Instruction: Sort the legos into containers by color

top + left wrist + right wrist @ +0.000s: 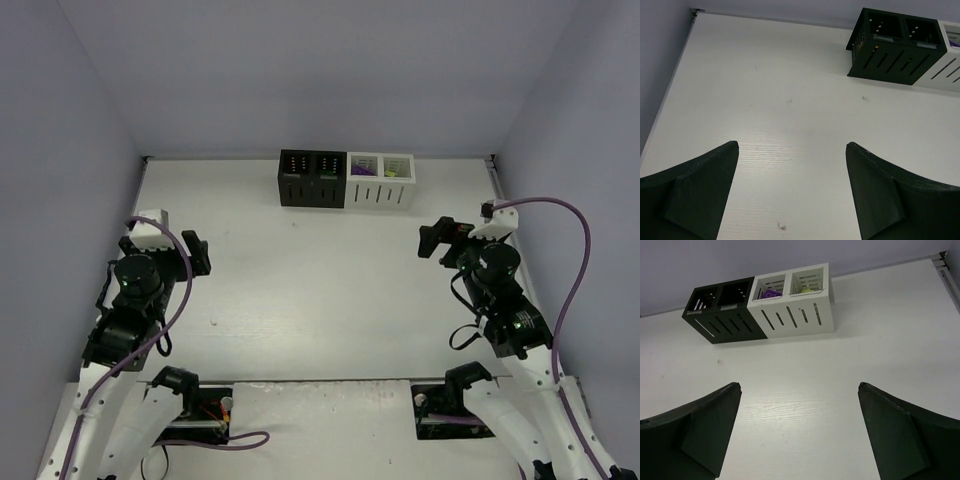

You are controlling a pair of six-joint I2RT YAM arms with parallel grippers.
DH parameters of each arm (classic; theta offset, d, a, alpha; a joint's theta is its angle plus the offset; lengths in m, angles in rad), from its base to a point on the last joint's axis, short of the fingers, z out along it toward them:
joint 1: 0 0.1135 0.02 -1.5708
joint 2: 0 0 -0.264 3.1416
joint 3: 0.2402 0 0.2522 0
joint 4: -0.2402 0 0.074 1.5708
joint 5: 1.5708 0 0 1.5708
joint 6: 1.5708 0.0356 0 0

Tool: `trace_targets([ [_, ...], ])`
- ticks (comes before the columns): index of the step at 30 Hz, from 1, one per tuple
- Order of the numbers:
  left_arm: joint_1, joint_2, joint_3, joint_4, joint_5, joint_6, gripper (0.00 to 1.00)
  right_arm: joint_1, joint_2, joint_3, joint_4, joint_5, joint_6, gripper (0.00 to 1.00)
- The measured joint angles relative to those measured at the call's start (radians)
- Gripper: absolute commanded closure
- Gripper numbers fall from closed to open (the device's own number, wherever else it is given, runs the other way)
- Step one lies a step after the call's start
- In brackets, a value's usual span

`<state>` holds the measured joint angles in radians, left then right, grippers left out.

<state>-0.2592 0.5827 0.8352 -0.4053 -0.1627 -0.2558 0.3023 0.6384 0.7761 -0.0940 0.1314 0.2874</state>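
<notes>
Overhead view: a white table (320, 300) carries a row of four small slotted bins (346, 180) at its far edge, two black on the left and two white on the right. A purple brick (364, 170) lies in the left white bin and a lime brick (396, 171) in the right white bin. Coloured specks show inside the black bins, too small to identify. No loose bricks show on the table. The left gripper (195, 255) hangs over the left side and the right gripper (432, 240) over the right side, both well apart from the bins.

Left wrist view: the jaws stand wide apart with only bare table between them, gripping nothing. The black bins sit at the far right.

Right wrist view: these jaws are also spread wide and empty. The bins lie ahead, to the far left, with the purple and lime bricks visible inside the white pair.

Handling, as a judgement: the bricks look light, rigid and smooth, so likely to slip. They are best pinched across two flat opposite sides, not the studded top. Joined bricks could snap apart if gripped at one end.
</notes>
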Motion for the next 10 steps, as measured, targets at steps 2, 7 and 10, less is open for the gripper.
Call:
trace_targets([
  [2, 0.003, 0.003, 0.0, 0.0, 0.0, 0.0, 0.19, 0.0, -0.001, 0.0, -0.001, 0.0, 0.0, 0.0],
  [7, 0.014, -0.003, 0.0, 0.001, 0.002, -0.001, 0.19, 0.0, -0.006, 0.0, -0.001, 0.001, 0.0, 0.0],
  [10, 0.021, 0.001, 0.0, 0.001, 0.012, -0.003, 0.19, 0.0, -0.002, 0.0, -0.001, 0.0, 0.0, 0.0],
])
